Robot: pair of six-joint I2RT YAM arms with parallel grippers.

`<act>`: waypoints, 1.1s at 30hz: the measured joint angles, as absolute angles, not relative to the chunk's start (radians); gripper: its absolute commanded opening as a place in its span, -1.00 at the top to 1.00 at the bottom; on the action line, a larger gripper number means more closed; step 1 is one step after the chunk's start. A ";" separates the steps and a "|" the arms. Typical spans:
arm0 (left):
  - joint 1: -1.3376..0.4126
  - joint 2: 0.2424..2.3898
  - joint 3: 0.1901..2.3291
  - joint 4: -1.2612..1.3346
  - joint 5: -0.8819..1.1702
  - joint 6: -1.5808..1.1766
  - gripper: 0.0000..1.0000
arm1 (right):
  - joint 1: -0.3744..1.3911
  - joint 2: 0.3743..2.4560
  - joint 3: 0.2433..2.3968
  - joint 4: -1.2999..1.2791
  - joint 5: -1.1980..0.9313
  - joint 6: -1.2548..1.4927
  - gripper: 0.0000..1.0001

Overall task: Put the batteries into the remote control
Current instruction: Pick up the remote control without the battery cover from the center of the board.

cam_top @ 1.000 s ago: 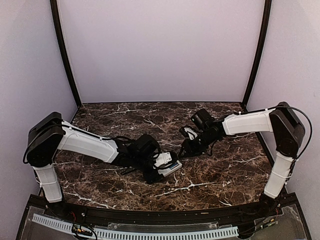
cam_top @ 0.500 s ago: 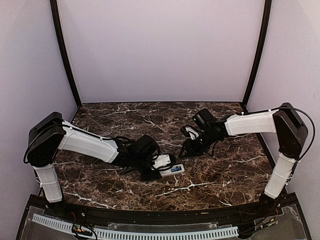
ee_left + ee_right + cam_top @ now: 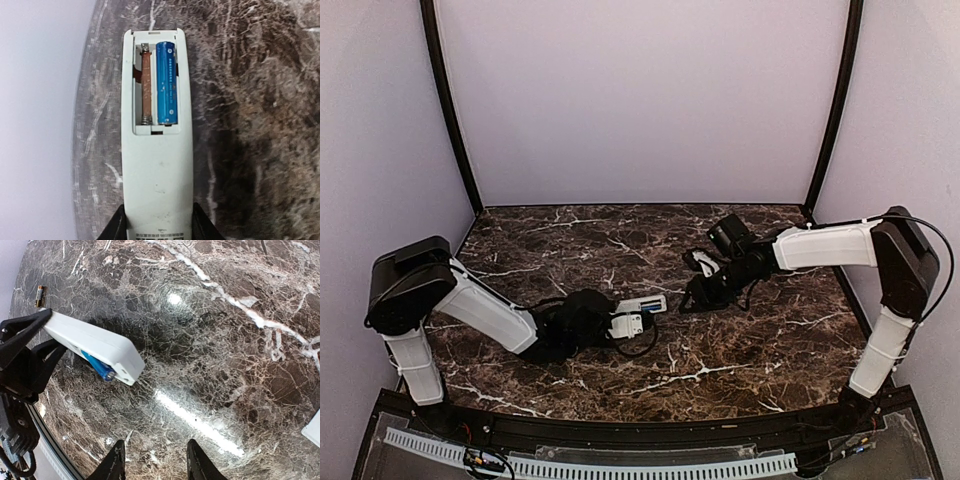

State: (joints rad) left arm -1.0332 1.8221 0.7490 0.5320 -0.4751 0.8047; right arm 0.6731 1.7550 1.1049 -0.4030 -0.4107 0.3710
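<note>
The remote control (image 3: 157, 165) is a slim white bar, back face toward the left wrist camera, with its battery recess uncovered. One blue battery (image 3: 166, 82) lies in the right slot; the left slot shows only a bare copper strip and spring. My left gripper (image 3: 159, 227) is shut on the remote's near end, one finger on each long edge. In the top view the remote (image 3: 642, 303) points right from my left gripper (image 3: 620, 318). My right gripper (image 3: 155, 460) is open and holds nothing, just right of the remote's (image 3: 92, 342) free end. A small dark cylinder with an orange band (image 3: 39, 294) lies beyond.
A flat pale cover piece (image 3: 314, 432) lies on the dark marble table (image 3: 740, 350) beside my right gripper (image 3: 692, 298). Pale walls close the table in at the back and both sides. The left arm lies low across the near left.
My left gripper has closed on the remote and carried it back and left, off its earlier spot nearer the front. The left arm has folded lower. The right arm has barely moved.
</note>
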 measured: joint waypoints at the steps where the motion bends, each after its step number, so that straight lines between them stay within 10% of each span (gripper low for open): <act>1: -1.037 1.830 0.719 0.642 -0.514 0.888 1.00 | 0.673 1.755 1.105 -0.403 -0.411 0.371 0.22; 10: -1.048 2.037 0.689 1.180 -0.653 1.281 1.00 | 0.673 1.755 1.102 -0.391 -0.412 0.376 0.20; 33: -1.094 2.080 0.627 1.293 -0.647 1.530 1.00 | 0.673 1.758 1.067 -0.364 -0.411 0.367 0.14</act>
